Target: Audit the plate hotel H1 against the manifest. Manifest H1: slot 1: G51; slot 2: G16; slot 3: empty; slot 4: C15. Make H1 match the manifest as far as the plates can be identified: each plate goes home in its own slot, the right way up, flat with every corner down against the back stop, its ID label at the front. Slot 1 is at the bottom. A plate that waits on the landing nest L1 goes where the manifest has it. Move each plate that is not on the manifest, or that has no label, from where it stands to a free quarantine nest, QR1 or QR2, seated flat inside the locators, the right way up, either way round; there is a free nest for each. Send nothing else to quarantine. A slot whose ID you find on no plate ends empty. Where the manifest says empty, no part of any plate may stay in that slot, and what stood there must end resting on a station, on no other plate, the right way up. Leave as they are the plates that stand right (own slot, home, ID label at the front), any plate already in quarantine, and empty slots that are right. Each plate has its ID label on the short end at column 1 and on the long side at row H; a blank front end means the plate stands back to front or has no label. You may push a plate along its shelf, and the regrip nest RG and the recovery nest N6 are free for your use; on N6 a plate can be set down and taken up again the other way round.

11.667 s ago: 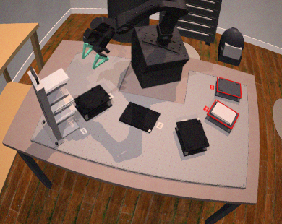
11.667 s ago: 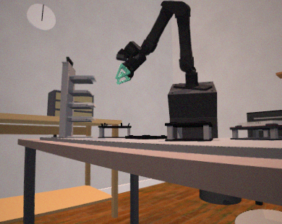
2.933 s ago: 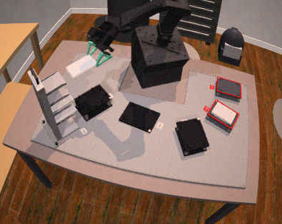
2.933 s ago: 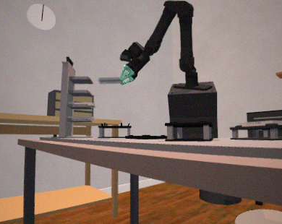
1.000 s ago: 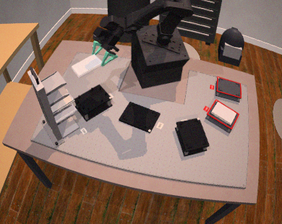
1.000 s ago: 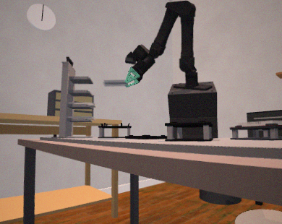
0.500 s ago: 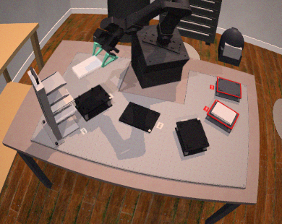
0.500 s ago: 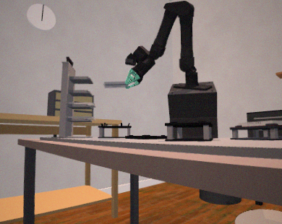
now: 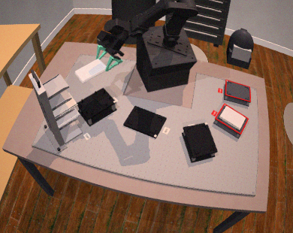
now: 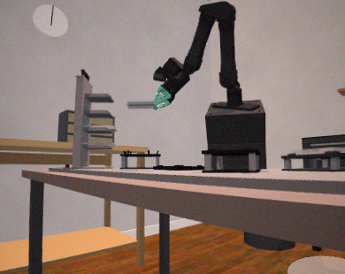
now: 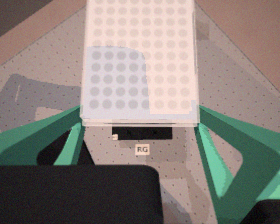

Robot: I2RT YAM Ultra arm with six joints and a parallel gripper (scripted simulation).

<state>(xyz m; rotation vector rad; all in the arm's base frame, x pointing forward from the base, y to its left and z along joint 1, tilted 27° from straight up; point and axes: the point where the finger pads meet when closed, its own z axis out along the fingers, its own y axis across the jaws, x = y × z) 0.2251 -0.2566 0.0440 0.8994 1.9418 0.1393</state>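
Green fingers stand wide apart, one on each long side of a white well plate (image 11: 139, 65), pinching it near its short end and carrying it level in the air. In the exterior view the gripper (image 10: 162, 99) hangs well above the tabletop (image 10: 176, 186), the plate (image 10: 141, 104) sticking out flat from the fingertips toward the plate hotel (image 10: 82, 119). From above, the plate (image 9: 90, 71) reaches ahead of the fingers toward the near-left, with the gripper (image 9: 109, 58) at its far end.

Straight below the fingers, the wrist view shows a small dark block and a white tag reading RG (image 11: 142, 149) on the dotted mat.

Beyond the plate's free end and lower stands the hotel (image 9: 40, 90), a grey post with four shelves; I cannot tell whether any shelf holds a plate. Beside the hotel sits a raised black nest (image 9: 97, 106), then a flat black pad (image 9: 145, 121), then a second raised black nest (image 9: 199, 142). Well apart from the fingers, on the other side of the arm's black pedestal (image 9: 179, 75), are two red-rimmed nests: the farther one (image 9: 237, 92) is empty, the nearer one (image 9: 231, 118) carries a white plate.
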